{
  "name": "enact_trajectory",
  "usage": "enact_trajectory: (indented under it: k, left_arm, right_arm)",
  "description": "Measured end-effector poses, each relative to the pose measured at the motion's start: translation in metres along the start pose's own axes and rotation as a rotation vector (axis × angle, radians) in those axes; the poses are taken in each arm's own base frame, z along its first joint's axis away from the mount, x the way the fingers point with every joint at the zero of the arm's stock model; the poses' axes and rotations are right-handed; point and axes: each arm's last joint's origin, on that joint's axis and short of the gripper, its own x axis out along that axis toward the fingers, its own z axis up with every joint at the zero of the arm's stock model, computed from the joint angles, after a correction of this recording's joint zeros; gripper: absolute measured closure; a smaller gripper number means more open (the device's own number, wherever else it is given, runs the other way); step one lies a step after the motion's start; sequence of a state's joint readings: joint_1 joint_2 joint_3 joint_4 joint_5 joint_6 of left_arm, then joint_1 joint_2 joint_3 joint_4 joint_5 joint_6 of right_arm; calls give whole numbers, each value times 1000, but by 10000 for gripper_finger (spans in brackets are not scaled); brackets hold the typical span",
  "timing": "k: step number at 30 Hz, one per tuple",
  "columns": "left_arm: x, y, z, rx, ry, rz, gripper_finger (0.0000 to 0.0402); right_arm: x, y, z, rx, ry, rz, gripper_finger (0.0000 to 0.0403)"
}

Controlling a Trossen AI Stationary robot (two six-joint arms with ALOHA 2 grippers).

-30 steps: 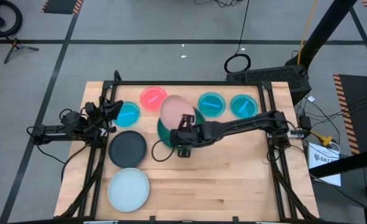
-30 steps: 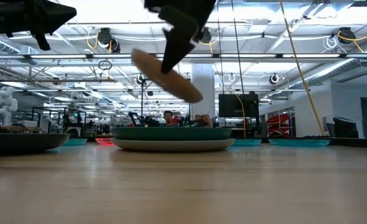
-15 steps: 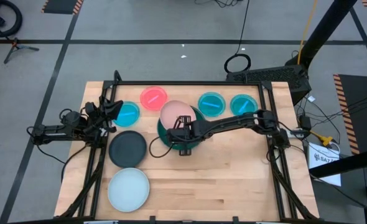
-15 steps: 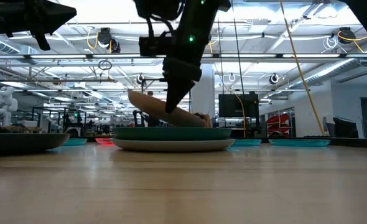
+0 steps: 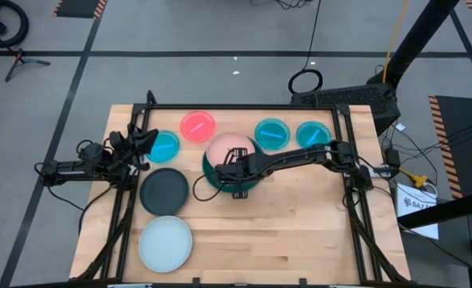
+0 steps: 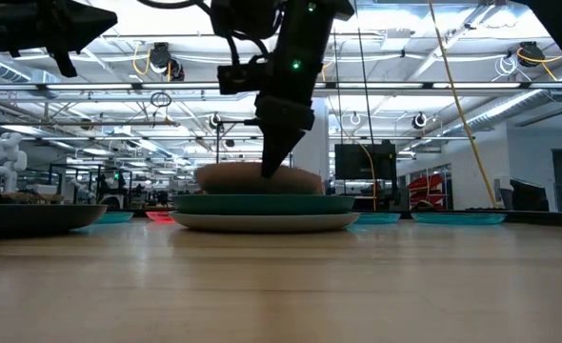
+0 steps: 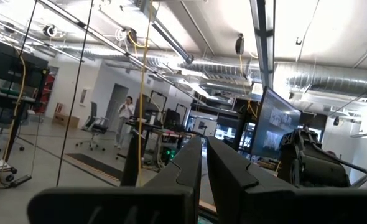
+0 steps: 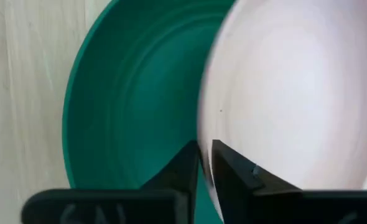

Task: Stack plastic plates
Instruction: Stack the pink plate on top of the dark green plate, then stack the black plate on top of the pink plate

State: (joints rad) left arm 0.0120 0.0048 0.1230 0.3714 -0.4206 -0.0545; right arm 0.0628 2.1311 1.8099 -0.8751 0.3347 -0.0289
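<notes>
Straddling the salmon-pink plate's (image 8: 295, 93) rim, the right fingers (image 8: 233, 168) stand barely parted over the green plate (image 8: 134, 93).

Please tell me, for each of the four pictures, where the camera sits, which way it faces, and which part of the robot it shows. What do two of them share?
High view: above, facing straight down; both arms, the table.
Low view: table height, facing the room; the right hand over the salmon plate.
Left wrist view: on the left arm, facing the room; its hand.
Right wrist view: on the right arm, facing down; its fingers at the salmon plate's edge.
High and right wrist views share the green plate.
</notes>
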Motion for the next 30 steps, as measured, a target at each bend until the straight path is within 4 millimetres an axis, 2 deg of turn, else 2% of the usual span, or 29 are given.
enact_trajectory:
  k: [19, 23, 30]
  left_arm:
    - [0, 0, 0, -36, 0, 0, 371]
    - [0, 0, 0, -62, 0, 0, 371]
    - [0, 0, -6, -118, 54, 6, 371]
  right_arm:
    - [-2, 4, -5, 19, 51, 27, 217]
    - [-17, 7, -8, 4, 53, 30, 207]
    - [-46, 15, -18, -31, -20, 40, 215]
